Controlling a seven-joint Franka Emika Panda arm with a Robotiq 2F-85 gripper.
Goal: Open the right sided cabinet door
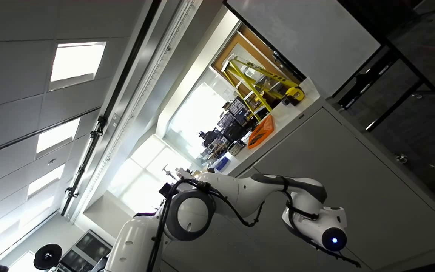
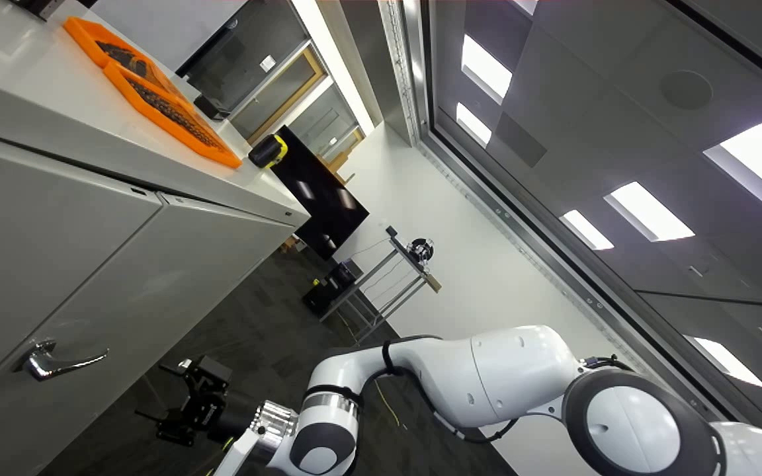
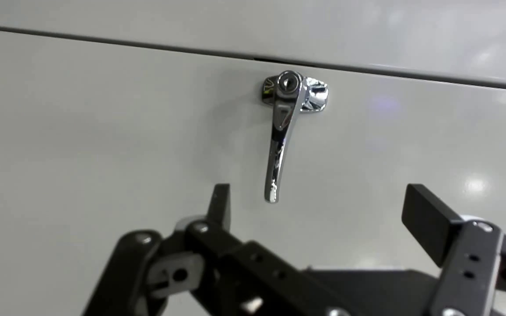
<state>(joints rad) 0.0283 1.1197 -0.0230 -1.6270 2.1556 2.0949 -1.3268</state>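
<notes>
Grey right sided cabinet door (image 3: 103, 131) is standing directly behind its chrome handle (image 3: 280, 131), the round pivot (image 3: 289, 82) sitting just beside a narrow seam (image 3: 156, 46). The tool (image 3: 319, 195) is hanging near the handle, its jaws standing wide apart; in the wrist view its two black fingers (image 3: 431, 224) are appearing on either side of the handle tip, clear of it. In an exterior view, an orange tray (image 2: 156, 99) is lying on the white table (image 2: 24, 59), well apart from the handle
</notes>
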